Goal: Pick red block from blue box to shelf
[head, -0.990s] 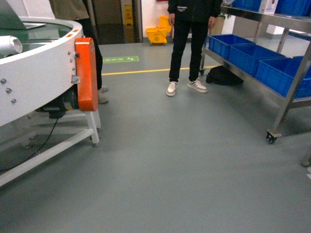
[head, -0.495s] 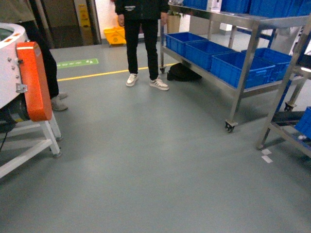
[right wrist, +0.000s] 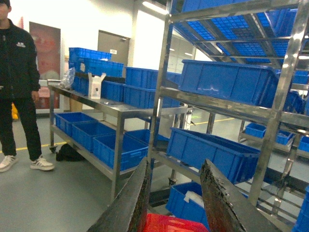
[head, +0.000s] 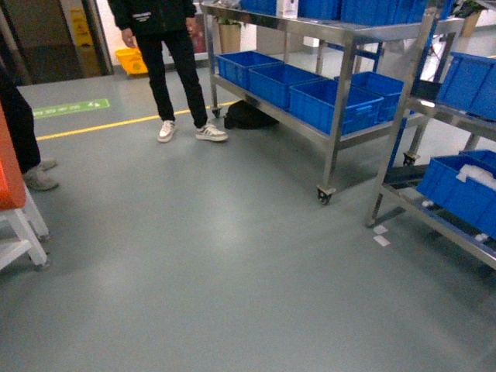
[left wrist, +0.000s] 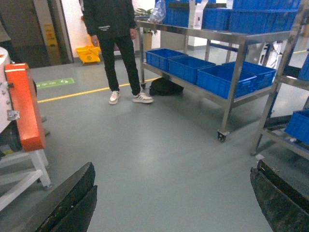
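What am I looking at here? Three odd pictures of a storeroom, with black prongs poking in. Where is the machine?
The cameras ride on the machine, a wheeled robot with two arms. The head view looks forward over grey floor at a standing person and blue crates on steel racks. The other two cameras sit on its wrists, so the black prongs are its own fingers. The left gripper is wide open and empty. The right gripper is closed on something red, apparently the red block, facing the tall shelf.
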### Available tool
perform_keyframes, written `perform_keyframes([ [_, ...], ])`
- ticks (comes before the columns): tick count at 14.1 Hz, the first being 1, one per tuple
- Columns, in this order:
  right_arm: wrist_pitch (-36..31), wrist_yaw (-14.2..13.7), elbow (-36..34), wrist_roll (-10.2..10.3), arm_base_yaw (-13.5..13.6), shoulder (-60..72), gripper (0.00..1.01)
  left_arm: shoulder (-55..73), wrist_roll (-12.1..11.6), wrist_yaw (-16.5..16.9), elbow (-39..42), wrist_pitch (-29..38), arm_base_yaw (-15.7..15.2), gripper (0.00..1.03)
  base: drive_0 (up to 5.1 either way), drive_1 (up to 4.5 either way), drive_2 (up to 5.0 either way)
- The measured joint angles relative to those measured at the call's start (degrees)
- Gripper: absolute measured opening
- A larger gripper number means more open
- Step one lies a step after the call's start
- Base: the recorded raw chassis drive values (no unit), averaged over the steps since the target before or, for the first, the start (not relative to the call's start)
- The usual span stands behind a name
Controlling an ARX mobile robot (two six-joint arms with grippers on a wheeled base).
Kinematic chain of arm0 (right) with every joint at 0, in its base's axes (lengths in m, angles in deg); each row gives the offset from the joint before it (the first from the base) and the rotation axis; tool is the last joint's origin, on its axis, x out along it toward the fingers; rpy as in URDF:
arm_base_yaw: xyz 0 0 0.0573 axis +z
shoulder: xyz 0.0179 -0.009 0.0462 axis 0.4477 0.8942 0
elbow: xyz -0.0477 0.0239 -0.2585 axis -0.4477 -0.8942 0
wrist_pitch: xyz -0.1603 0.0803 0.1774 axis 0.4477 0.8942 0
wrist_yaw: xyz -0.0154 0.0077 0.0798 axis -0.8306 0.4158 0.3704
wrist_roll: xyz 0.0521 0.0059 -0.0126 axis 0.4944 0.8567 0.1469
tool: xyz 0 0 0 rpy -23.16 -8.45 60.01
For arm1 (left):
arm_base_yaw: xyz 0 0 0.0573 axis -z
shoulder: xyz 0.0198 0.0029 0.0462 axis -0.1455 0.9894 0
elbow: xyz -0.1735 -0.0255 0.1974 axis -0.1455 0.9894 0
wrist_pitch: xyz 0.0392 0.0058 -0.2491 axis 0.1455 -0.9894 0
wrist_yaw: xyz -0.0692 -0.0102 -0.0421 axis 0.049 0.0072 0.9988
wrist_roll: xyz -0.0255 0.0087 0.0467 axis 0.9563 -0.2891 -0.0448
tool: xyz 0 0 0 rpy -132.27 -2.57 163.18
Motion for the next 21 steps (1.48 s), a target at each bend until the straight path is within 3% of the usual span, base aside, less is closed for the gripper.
perform_keyframes([
  [21,0.0,0.0,0.0,0.0,0.0,0.0,0.27,0.0,0.0,0.0,0.0,0.0,0.0,0.98,-1.5,-1.47,-1.5],
])
